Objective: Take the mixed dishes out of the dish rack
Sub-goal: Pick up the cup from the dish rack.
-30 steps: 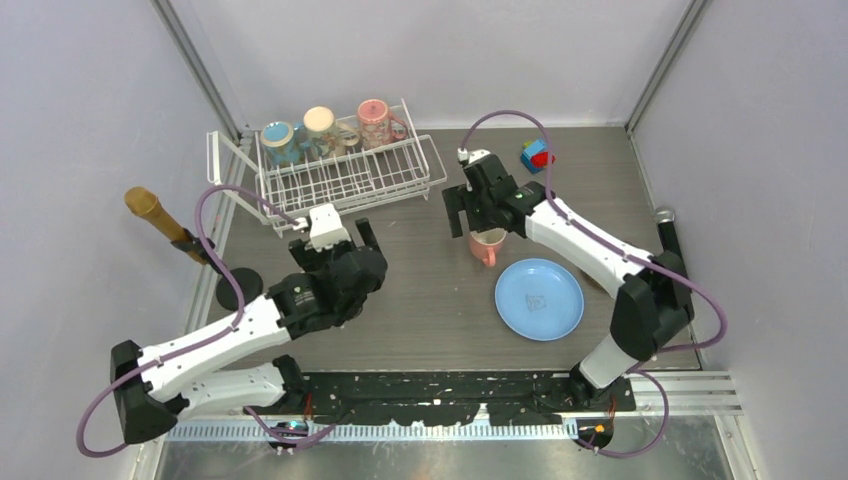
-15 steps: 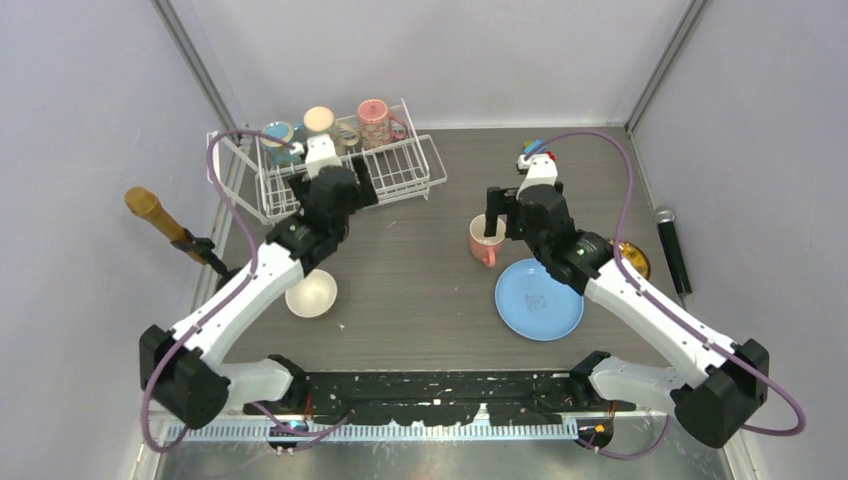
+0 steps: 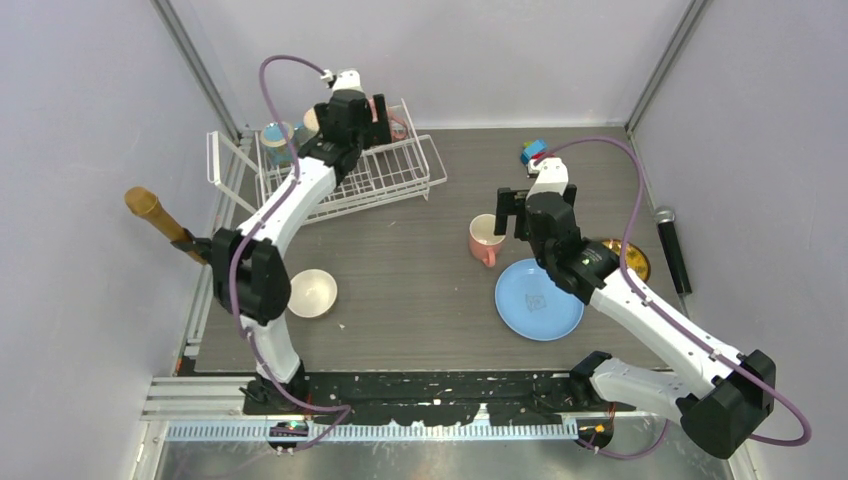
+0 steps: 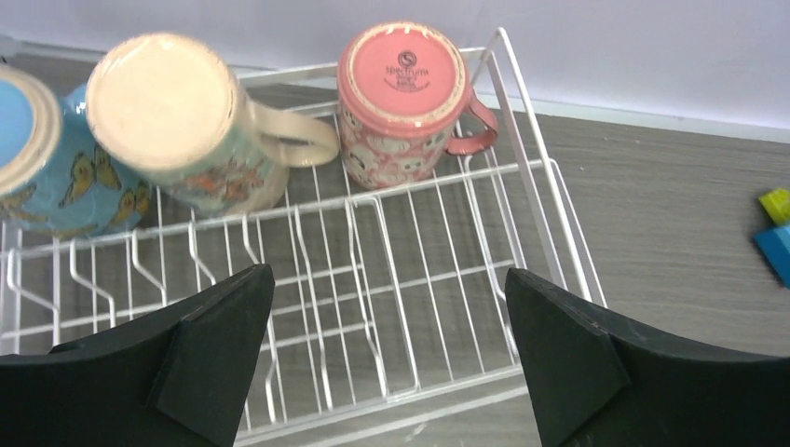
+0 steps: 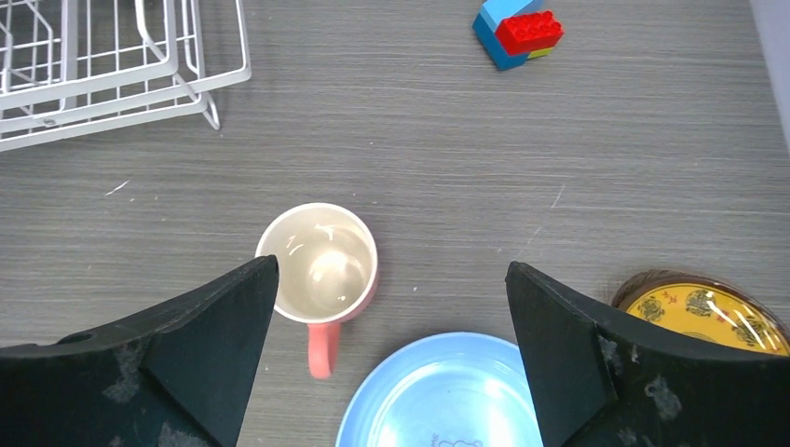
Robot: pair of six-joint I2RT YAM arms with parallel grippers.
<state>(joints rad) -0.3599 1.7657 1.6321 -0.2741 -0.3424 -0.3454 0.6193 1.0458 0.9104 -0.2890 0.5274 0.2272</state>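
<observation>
Dish rack (image 3: 350, 178) holds a teal mug (image 4: 37, 158), cream mug (image 4: 168, 121) and pink mug (image 4: 405, 93), all upturned along its far side. Left gripper (image 4: 387, 275) hovers above the rack, jaws wide and empty. Right gripper (image 5: 391, 264), also wide, hangs right of the rack over a second pink mug (image 5: 317, 261).

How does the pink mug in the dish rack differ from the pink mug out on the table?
The racked pink mug stands upside down, base up with a printed stamp; the unloaded pink mug stands upright, its pale inside showing. The first sits in the dish rack next to a cream mug; the second rests on the table beside the blue plate. Both are pink with one handle.
</observation>
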